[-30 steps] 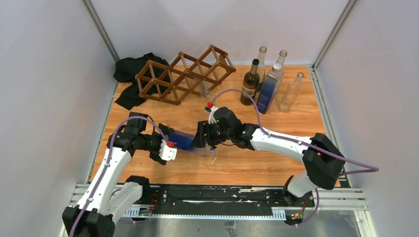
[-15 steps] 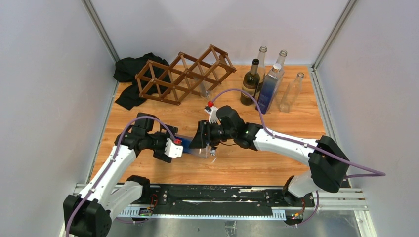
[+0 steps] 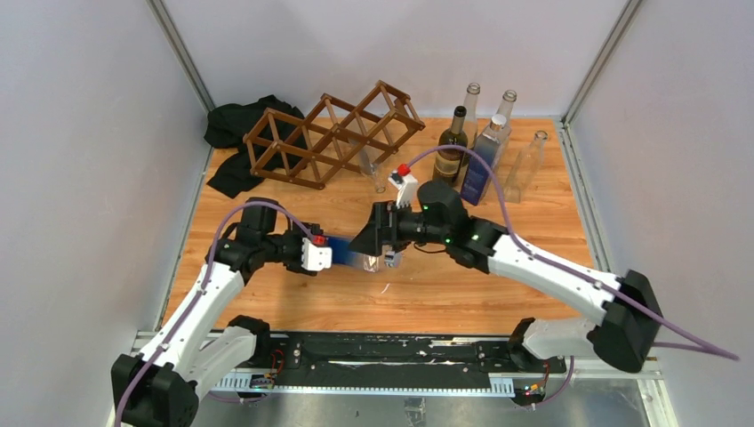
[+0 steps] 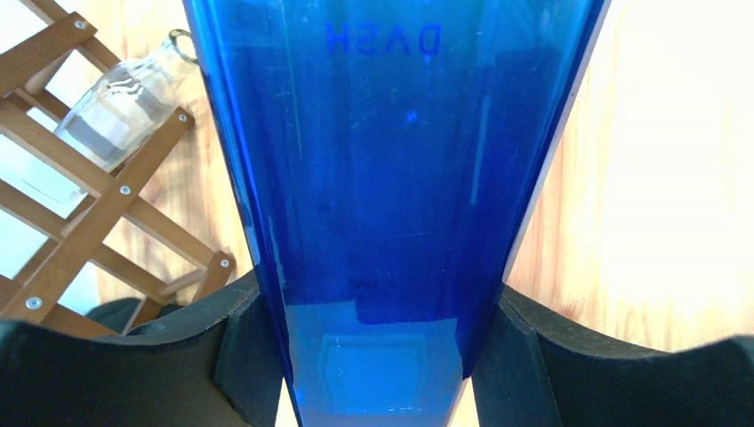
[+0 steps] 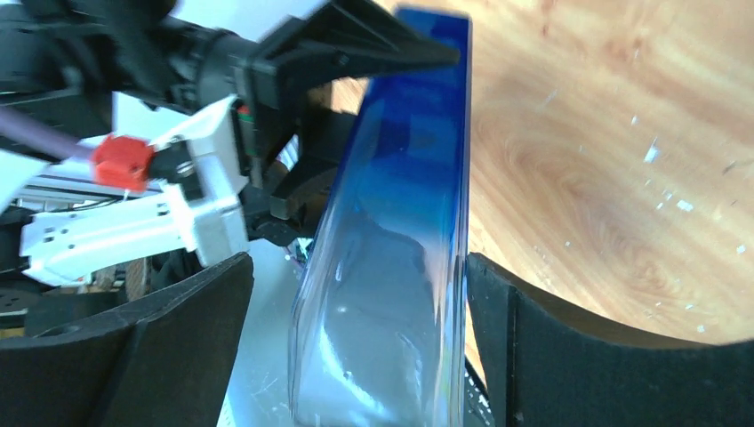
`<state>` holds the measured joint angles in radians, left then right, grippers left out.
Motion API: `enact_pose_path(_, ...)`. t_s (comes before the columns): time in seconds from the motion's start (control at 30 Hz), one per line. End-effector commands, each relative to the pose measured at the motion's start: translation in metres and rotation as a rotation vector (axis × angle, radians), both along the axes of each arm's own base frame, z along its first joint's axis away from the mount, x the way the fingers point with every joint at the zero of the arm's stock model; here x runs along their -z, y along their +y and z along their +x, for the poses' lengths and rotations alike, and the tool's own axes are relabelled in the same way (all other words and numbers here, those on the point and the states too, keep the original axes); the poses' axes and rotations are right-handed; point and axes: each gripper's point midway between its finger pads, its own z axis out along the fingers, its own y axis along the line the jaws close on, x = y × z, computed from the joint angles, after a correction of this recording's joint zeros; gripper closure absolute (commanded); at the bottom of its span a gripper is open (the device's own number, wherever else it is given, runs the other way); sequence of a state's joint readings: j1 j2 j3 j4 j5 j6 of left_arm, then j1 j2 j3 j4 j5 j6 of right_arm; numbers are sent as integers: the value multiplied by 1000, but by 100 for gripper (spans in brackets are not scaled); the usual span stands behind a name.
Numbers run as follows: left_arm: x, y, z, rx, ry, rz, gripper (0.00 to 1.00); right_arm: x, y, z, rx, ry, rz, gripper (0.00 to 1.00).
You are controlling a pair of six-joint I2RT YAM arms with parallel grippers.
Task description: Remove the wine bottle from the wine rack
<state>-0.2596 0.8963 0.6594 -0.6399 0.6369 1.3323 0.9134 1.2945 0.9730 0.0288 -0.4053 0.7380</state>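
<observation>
A blue wine bottle (image 3: 351,254) hangs level above the table's middle, between my two grippers and clear of the wine rack (image 3: 329,133). My left gripper (image 3: 332,255) is shut on its blue base end (image 4: 400,178), both pads (image 4: 244,356) pressed against the glass. My right gripper (image 3: 378,242) stands open around the bottle's paler end (image 5: 391,294), with a gap showing at its left finger (image 5: 191,347). The rack (image 4: 71,205) lies at the back left and holds a small clear bottle (image 4: 116,102).
Several bottles stand at the back right: a dark one (image 3: 451,151), a blue-tinted square one (image 3: 485,160) and clear ones (image 3: 525,165). A black cloth (image 3: 233,133) lies behind the rack's left end. Grey walls close in both sides.
My left gripper reached in and shut on the blue bottle's base. My right gripper let go and opened, and it rose.
</observation>
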Motion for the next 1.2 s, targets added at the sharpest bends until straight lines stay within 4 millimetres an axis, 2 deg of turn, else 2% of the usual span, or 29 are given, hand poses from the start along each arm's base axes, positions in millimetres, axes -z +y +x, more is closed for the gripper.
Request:
enact_pose_path(0.0, -54, -20, 8, -60, 13, -204, 100, -78, -24, 5, 53, -230, 144, 7)
enact_pose_path(0.27, -96, -49, -6, -107, 295, -450, 100, -109, -85, 7, 214, -405, 158, 4)
enact_pose_path(0.37, -110, -59, -13, -100, 386, -527, 100, -117, -92, 3, 223, -432, 177, 3)
enact_pose_path(0.47, -125, -67, -22, -73, 471, -587, 100, -114, -87, 1, 194, -427, 177, 3)
enact_pose_path(0.6, -138, -74, -36, -35, 598, -632, 100, -122, -71, 5, 155, -441, 222, 2)
enact_pose_path(0.83, -160, -80, -65, 69, 730, -676, 100, -121, -44, 20, 124, -436, 253, 2)
enact_pose_path(1.0, -164, -80, -80, 121, 796, -685, 100, -128, -27, 25, 100, -426, 311, 1)
enact_pose_path(1.17, -165, -80, -89, 150, 862, -689, 100, -142, -8, 22, 32, -430, 395, 1)
